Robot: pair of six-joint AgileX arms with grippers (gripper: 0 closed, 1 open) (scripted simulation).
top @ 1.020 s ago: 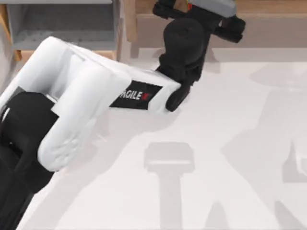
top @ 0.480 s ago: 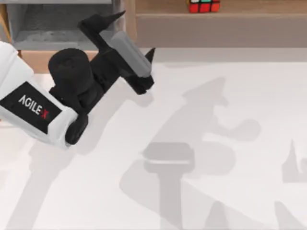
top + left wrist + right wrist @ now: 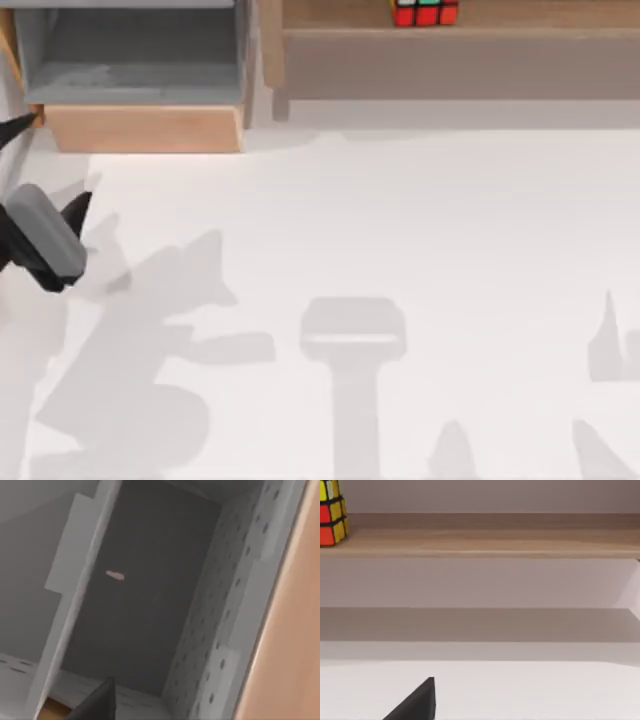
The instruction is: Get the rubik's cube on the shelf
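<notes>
Item: rubik's cube (image 3: 425,12). Location: on the shelf (image 3: 520,14), at the far edge of the top view, a little left of the ledge's middle. It sits flat on the wooden board, close to the front lip, touching nothing else. Nothing grips it; it rests by its own weight, so the placement reads as finished.

Orientation: a cube, so no long axis to report. Its faces sit square to the shelf's front edge, not turned on a corner. The top view shows a row of red stickers with one green facing the bench. The right wrist view shows the cube (image 3: 332,512) upright on the board, with red and yellow stickers on the visible faces.

Item: shelf. Long light-brown ledge running left to right, grey-brown panel beneath, standing on the white bench (image 3: 400,250).

Item: grey-lined box (image 3: 130,60) with wooden front, left of the shelf, apart from the cube. The left wrist view looks into its grey interior (image 3: 145,590).

Item: left claw (image 3: 40,215). At the bench's left edge, well apart from the cube, fingers spread and holding nothing. Still drawing back to the left, clear of the shelf.

Item: right claw (image 3: 417,702). One dark fingertip seen low over the bench, facing the shelf; whether it is open or closed cannot be told.
</notes>
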